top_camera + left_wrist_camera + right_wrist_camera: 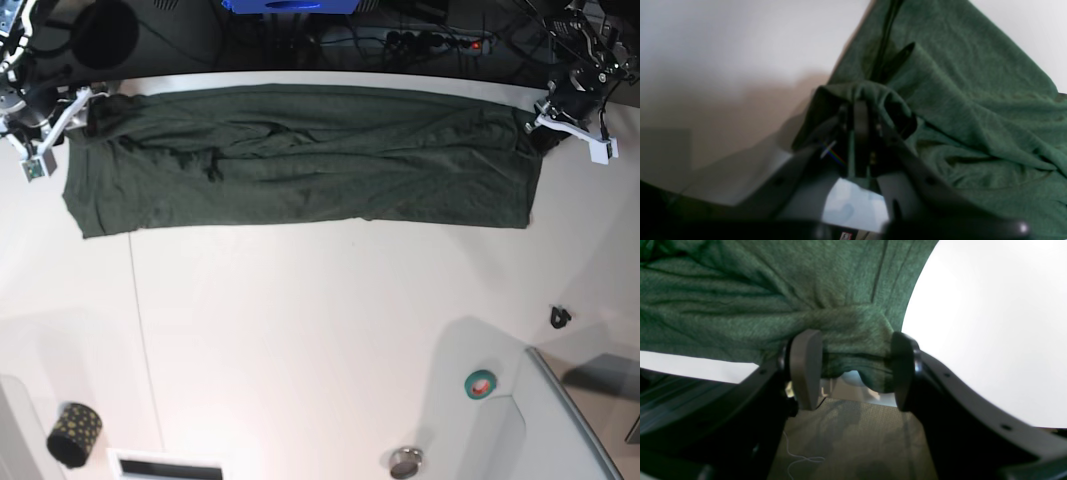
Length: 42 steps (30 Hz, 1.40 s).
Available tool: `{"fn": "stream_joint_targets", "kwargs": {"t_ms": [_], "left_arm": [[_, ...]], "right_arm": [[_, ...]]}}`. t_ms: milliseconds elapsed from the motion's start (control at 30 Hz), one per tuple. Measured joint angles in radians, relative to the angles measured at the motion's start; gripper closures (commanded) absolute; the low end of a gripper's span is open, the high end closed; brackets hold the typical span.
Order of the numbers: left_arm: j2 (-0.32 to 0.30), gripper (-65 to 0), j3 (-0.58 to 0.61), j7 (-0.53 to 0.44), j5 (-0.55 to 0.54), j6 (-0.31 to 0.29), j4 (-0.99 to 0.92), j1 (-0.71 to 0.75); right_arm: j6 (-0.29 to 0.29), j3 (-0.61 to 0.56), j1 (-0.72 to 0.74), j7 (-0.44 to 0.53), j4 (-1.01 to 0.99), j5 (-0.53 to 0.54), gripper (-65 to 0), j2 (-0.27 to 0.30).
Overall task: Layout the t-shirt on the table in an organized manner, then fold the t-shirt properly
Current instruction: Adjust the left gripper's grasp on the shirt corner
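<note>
Overhead, base view: the t-shirt (300, 160) lies stretched as a long dark green band along the far edge of the table (300, 330), wrinkled across its middle. Right gripper (88, 108) sits at the shirt's end on this view's left; left gripper (540, 125) sits at the opposite end, on this view's right. Both are at the shirt's far corners; finger state not readable at this res. Well apart from the shirt, toward the near edge of the table: a dark roll w/ yellow dots (74, 432), a green tape ring (480, 382), a small metal cap (405, 462), a small black clip (560, 317) and a grey tray (565, 420) at the near corner.

Left wrist view: left gripper (860, 110) has its fingers drawn close together, w/ a bunched fold of the t-shirt (973, 110) draped over and around the tips. Whether the cloth is actually pinched cannot be told; picture is blurred there. Rest of the shirt spreads away from the gripper, with white table (740, 43) beside it.

Right wrist view: right gripper (853, 370) has its fingers (805, 368) apart, w/ the t-shirt (756, 300) lying beneath and between them, not clamped. The cloth ends just short of the table (990, 323) edge; floor shows below it.
</note>
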Motion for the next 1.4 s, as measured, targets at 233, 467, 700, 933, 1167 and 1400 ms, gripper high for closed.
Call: {"fn": "stream_joint_targets", "kwargs": {"t_ms": [233, 467, 700, 933, 1167, 1400], "left_arm": [[0.0, -22.7, 0.0, 0.001, 0.002, 0.0, 0.0, -0.01], [-0.013, -25.2, 0.048, 0.001, 0.002, 0.0, 0.004, -0.025], [-0.026, -35.9, 0.099, 0.0, -0.01, 0.0, 0.014, -0.031], [-0.029, -36.2, 0.095, 0.048, -0.013, 0.0, 0.2, -0.018], [-0.135, -36.2, -0.008, 0.117, 0.003, -0.003, 0.228, 0.008], [-0.273, -61.5, 0.124, 0.111, -0.016, -0.004, -0.002, 0.045]], "right_arm": [[0.0, 0.0, 0.0, 0.0, 0.0, 0.0, -30.5, 0.0], [0.0, 0.0, -0.001, 0.0, 0.0, 0.0, -30.5, 0.0], [0.0, 0.0, -0.003, 0.0, 0.0, 0.0, -30.5, 0.0], [0.0, 0.0, -0.006, 0.0, 0.0, 0.0, -30.5, 0.0], [0.0, 0.0, -0.008, 0.0, 0.0, 0.0, -30.5, 0.0], [0.0, 0.0, -0.011, 0.0, 0.0, 0.0, -30.5, -0.001]]}}
